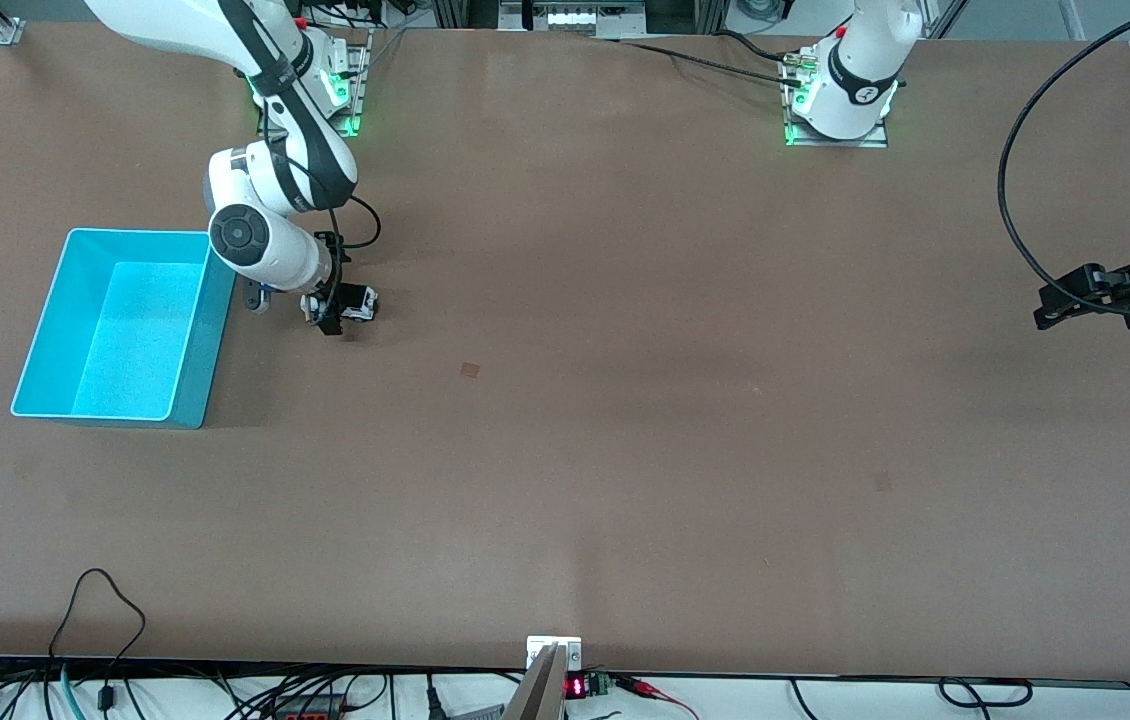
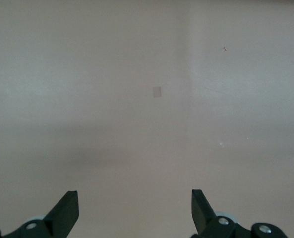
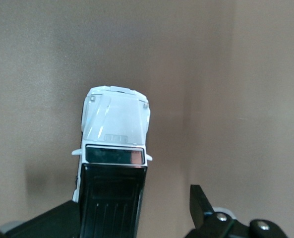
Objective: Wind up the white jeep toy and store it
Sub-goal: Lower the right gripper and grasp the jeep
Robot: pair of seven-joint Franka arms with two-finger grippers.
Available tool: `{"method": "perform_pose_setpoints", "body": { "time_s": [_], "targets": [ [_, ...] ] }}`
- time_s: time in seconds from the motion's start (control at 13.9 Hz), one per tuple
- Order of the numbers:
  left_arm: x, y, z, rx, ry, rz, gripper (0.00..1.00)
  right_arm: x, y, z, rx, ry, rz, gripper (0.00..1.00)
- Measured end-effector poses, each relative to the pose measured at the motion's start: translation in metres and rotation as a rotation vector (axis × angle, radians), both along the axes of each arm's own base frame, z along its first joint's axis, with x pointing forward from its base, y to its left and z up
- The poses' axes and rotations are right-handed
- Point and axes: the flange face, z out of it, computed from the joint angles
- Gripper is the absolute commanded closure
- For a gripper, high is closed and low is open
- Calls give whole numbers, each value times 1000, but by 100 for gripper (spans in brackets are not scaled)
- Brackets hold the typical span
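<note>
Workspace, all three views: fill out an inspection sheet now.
Surface: brown table, small taped marks.
Job's things: white jeep toy on the table beside the cyan bin, toward the right arm's end; bin holds nothing seen.
Clutter: nothing seen.
Grippers: right tool open, fingers astride the jeep; left tool open, holding nothing, over the left arm's end, waiting.
Cables: black cable looping to the left arm; wires along the near edge.
Surroundings: metal frame posts at corners.

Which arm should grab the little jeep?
The right. Its open gripper is already down around the jeep beside the bin; the left gripper waits over bare table at its own end.
</note>
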Motion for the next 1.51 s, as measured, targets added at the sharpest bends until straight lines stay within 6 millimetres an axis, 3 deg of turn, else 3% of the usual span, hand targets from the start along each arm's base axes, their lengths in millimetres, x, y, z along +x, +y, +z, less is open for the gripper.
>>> {"method": "perform_pose_setpoints", "body": {
  "time_s": [1.15, 1.3, 1.51],
  "targets": [
    [0, -3, 0, -30, -1, 9, 0, 4, 1, 8, 7, -17, 13, 0],
    [0, -3, 0, -30, -1, 9, 0, 4, 1, 7, 9, -15, 21, 21],
    [0, -3, 0, -30, -1, 9, 0, 5, 0, 7, 16, -15, 53, 60]
  ]
}}
